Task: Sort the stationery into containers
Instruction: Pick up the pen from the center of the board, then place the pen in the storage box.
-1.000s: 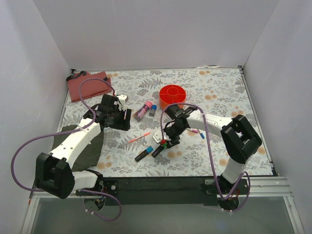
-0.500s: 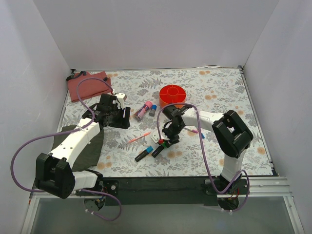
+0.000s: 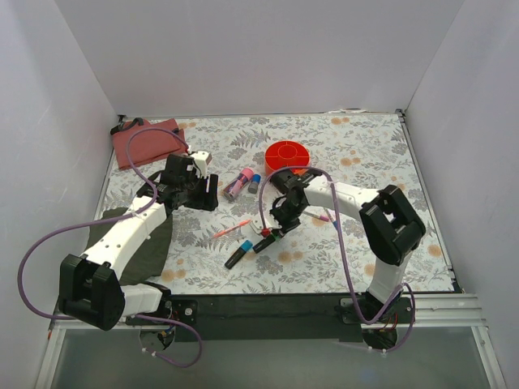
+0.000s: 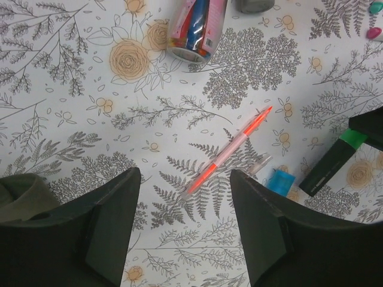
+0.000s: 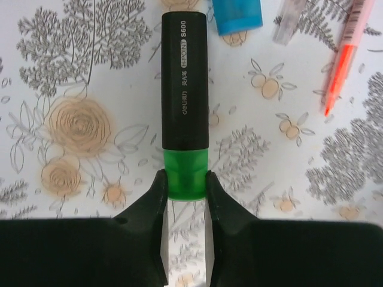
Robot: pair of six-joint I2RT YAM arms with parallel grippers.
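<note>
Green-capped highlighter [image 5: 184,101] pinched at its cap in the right gripper's [image 5: 185,180] jaws; left gripper's [image 4: 182,177] jaws gape; blue cap [image 5: 237,15] cut off.

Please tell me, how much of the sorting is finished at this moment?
Done: nothing that shows; no pen sticks out of the orange cup. In hand: the right gripper is shut on the green-capped highlighter. Remaining: the blue-capped highlighter, orange-red pen, pink tube and felt-tips; the left gripper is open above the pen.
</note>
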